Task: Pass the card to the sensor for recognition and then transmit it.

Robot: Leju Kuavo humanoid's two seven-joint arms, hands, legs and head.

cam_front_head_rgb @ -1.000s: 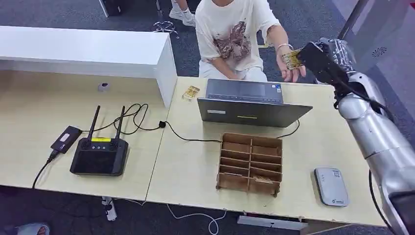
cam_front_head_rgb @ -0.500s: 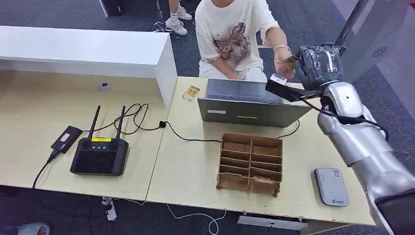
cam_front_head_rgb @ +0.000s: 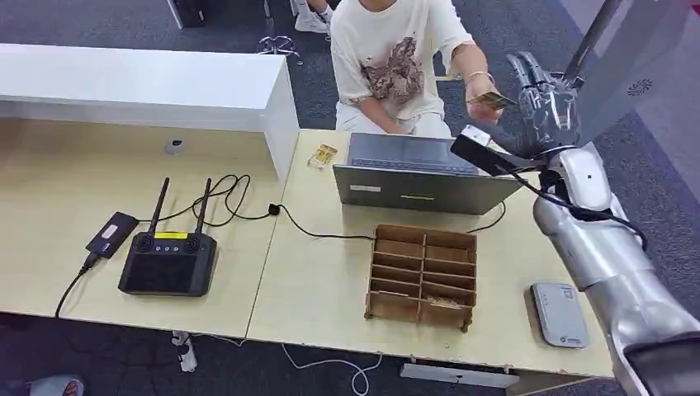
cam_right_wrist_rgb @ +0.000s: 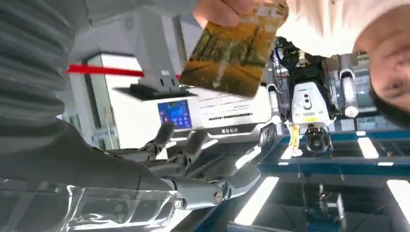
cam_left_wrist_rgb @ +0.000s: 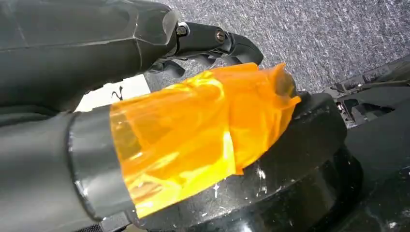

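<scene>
The card [cam_front_head_rgb: 493, 101] is held by a person's hand [cam_front_head_rgb: 483, 92], just beside the spread fingers [cam_front_head_rgb: 528, 70] of the right hand [cam_front_head_rgb: 545, 103], which grip nothing. The handover step is judged complete; next, a retreat toward the bench [cam_front_head_rgb: 330, 280] seems called for.

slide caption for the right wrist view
Person's hand holds the card above the robot's open right hand.

An office or a robot test lab, I think.
I stand at a light wooden desk [cam_front_head_rgb: 330, 280] with a laptop [cam_front_head_rgb: 421, 177], a controller with two antennas [cam_front_head_rgb: 169, 260], cables on it and grey carpet [cam_front_head_rgb: 512, 37] around; big machines with a screen [cam_right_wrist_rgb: 176, 113] stand further away.
</scene>
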